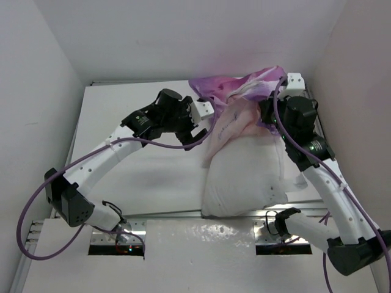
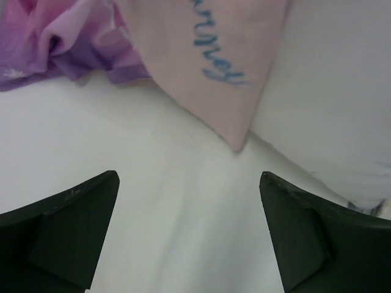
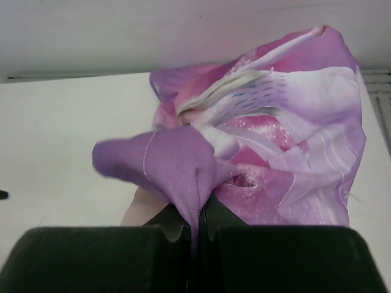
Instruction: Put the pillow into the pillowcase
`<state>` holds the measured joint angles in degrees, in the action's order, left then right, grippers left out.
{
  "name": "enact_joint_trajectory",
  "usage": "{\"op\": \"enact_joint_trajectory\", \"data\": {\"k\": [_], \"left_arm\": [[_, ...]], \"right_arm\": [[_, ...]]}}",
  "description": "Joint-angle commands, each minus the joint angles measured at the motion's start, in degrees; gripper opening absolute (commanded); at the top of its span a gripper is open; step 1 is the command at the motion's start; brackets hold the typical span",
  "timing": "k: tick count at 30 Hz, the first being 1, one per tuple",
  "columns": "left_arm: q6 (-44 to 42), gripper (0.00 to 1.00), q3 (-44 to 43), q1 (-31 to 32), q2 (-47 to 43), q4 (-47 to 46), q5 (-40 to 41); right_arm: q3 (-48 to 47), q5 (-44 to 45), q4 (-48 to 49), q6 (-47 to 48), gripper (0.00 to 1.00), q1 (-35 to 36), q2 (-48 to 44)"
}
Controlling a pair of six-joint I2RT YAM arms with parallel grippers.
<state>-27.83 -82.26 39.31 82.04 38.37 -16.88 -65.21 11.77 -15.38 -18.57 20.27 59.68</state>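
Note:
The white pillow [image 1: 244, 177] lies lengthwise right of the table's middle. The pillowcase [image 1: 235, 101] is bunched over its far end, purple print at the back, pale pink side draped toward the near left. My right gripper [image 1: 269, 119] is shut on a fold of the purple pillowcase [image 3: 183, 165] and holds it up at the pillow's far right. My left gripper [image 1: 197, 131] is open and empty, just left of the pillow's far end. In the left wrist view its gripper [image 2: 189, 183] hovers over the bare table, short of the pink corner of the pillowcase [image 2: 220, 91] and the pillow [image 2: 330, 110].
White walls close in the table [image 1: 122, 177] on the left, right and back. A metal rail with two cut-outs [image 1: 116, 241] runs along the near edge by the arm bases.

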Motion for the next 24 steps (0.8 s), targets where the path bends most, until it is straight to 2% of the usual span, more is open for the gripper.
{"op": "enact_joint_trajectory", "data": {"k": [1,4,5,7,8,10,11,14,18,24], "left_arm": [[0.15,1.00,2.36,-0.46,-0.74,-4.87,2.57],[-1.60,1.00,6.40,0.06,1.36,-10.14,-2.53],[-2.39,1.00,9.19,0.33,1.89,-12.25,-2.37],[-1.00,0.98,11.93,-1.33,5.30,-23.99,1.66],[-0.30,0.96,11.95,-2.82,5.32,-24.04,1.94],[1.63,0.89,9.07,-6.25,10.84,-26.15,-5.32],[4.25,0.88,7.65,-9.13,15.04,-25.28,-12.83],[2.10,0.88,5.96,-9.70,18.95,-22.98,-22.02],[-4.06,0.91,13.95,-3.38,14.65,-27.91,-20.38],[-0.03,0.89,11.87,-2.04,17.80,-29.85,-18.97]], "right_arm": [[3.24,5.64,4.75,1.08,0.00,-0.06,-3.87],[1.76,2.40,2.81,0.03,0.00,-0.06,-2.21],[1.41,1.77,2.90,-0.24,0.00,-0.06,-1.68],[0.88,0.80,3.51,-0.77,0.00,-0.06,-0.62],[0.79,0.89,3.60,-0.68,0.00,-0.06,-0.44],[0.79,0.80,3.60,-0.16,0.00,-0.06,-0.01],[0.79,0.62,3.42,0.02,0.00,-0.06,0.08],[1.05,1.06,2.55,0.99,0.00,0.03,0.44],[1.57,2.11,1.67,1.69,0.00,-0.06,-0.09],[3.25,2.29,1.93,1.78,0.00,-0.06,-0.79]]}}
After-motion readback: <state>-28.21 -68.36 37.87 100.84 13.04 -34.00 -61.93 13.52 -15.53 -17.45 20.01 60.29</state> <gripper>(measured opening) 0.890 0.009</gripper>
